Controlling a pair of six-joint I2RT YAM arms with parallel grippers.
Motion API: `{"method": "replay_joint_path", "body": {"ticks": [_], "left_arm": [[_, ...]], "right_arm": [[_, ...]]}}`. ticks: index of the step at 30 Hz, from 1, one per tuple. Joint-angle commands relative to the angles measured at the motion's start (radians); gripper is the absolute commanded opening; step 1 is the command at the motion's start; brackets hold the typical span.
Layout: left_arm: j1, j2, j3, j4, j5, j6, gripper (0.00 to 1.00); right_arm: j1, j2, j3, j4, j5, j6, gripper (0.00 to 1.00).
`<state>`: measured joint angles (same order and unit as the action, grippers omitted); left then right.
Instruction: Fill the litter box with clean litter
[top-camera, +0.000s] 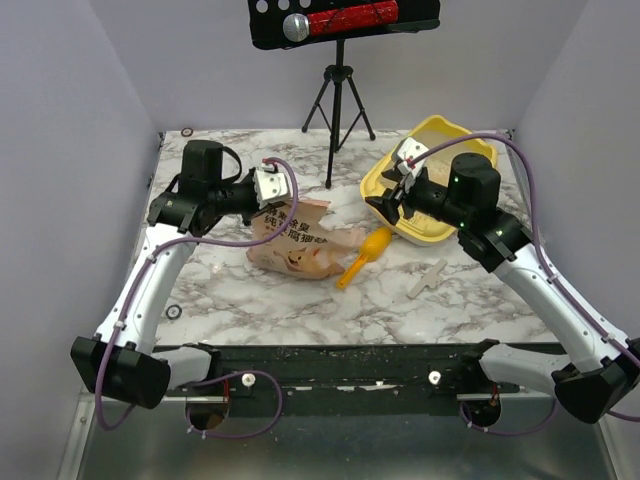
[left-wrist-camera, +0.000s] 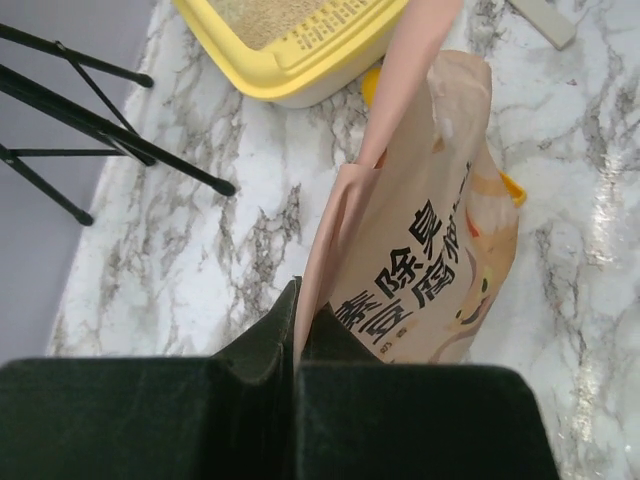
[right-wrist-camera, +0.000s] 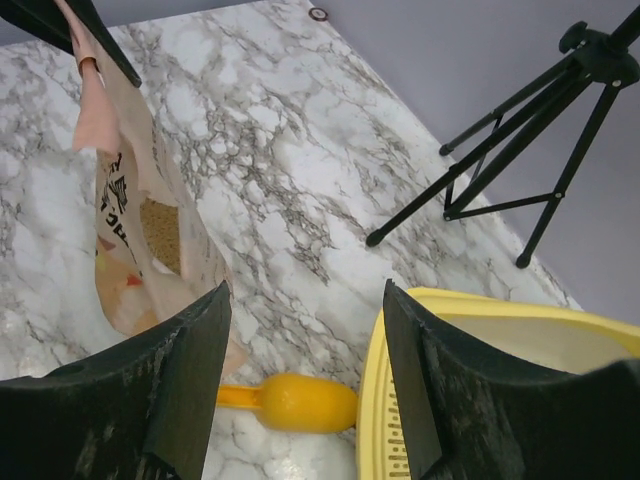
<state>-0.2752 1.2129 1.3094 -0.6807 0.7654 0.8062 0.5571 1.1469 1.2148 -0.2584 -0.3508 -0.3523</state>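
The yellow litter box (top-camera: 437, 131) stands at the back right of the table. My right arm covers part of it. In the left wrist view the litter box (left-wrist-camera: 320, 62) holds beige clean litter (left-wrist-camera: 268, 14). My left gripper (top-camera: 270, 186) is shut on the top edge of the tan paper bag (top-camera: 294, 243) and holds that edge up; the grip shows in the left wrist view (left-wrist-camera: 298, 305), with the bag (left-wrist-camera: 430, 260) hanging below. More litter (right-wrist-camera: 160, 235) shows inside the bag's opening (right-wrist-camera: 125, 210). My right gripper (top-camera: 398, 196) is open and empty, its jaws in the air above the box's near-left rim (right-wrist-camera: 385, 420).
A yellow-orange scoop (top-camera: 364, 256) lies between the bag and the box, seen below my right gripper (right-wrist-camera: 292, 402). A white cross-shaped piece (top-camera: 428, 277) lies to the front right. A black tripod (top-camera: 338, 110) stands at the back centre.
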Motion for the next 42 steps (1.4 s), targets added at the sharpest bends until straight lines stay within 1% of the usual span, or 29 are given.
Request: {"method": "replay_joint_path", "body": {"ticks": [1,4,8,11,13,15,17,20,23,26,28,30,36,42], "left_arm": [[0.07,-0.012,0.044,0.034,0.343,0.123,0.0],[0.071,-0.053,-0.059,0.039,0.389,0.139,0.0],[0.076,-0.157,-0.232,0.237,0.449,0.018,0.0],[0.076,-0.217,-0.336,0.396,0.459,-0.105,0.0],[0.076,-0.266,-0.422,0.525,0.436,-0.185,0.0],[0.074,-0.309,-0.467,0.578,0.396,-0.214,0.0],[0.076,-0.346,-0.493,0.593,0.368,-0.217,0.0],[0.076,-0.378,-0.516,0.609,0.357,-0.223,0.0],[0.074,-0.389,-0.536,0.618,0.353,-0.237,0.0],[0.074,-0.397,-0.559,0.647,0.342,-0.252,0.0],[0.074,-0.397,-0.561,0.653,0.336,-0.256,0.0],[0.073,-0.401,-0.561,0.652,0.333,-0.256,0.0],[0.07,-0.408,-0.568,0.67,0.333,-0.268,0.0],[0.06,-0.405,-0.578,0.676,0.318,-0.271,0.0]], "right_arm": [[0.001,-0.021,-0.037,-0.036,0.01,0.056,0.7],[0.001,0.002,-0.032,-0.05,-0.01,0.061,0.7],[0.001,0.06,0.0,-0.082,-0.138,0.047,0.7],[0.001,0.12,0.029,-0.11,-0.243,-0.007,0.68],[0.003,0.16,0.052,-0.142,-0.318,-0.049,0.64],[0.003,0.184,0.057,-0.16,-0.384,-0.095,0.61],[0.003,0.198,0.048,-0.17,-0.416,-0.138,0.57],[0.006,0.206,0.034,-0.195,-0.483,-0.22,0.57],[0.01,0.227,0.046,-0.232,-0.531,-0.272,0.64],[0.039,0.272,0.09,-0.292,-0.574,-0.304,0.66],[0.07,0.29,0.097,-0.311,-0.574,-0.33,0.68],[0.09,0.3,0.086,-0.292,-0.557,-0.329,0.68],[0.121,0.312,0.023,-0.15,-0.527,-0.274,0.68],[0.135,0.359,0.045,-0.111,-0.513,-0.249,0.68]]}}
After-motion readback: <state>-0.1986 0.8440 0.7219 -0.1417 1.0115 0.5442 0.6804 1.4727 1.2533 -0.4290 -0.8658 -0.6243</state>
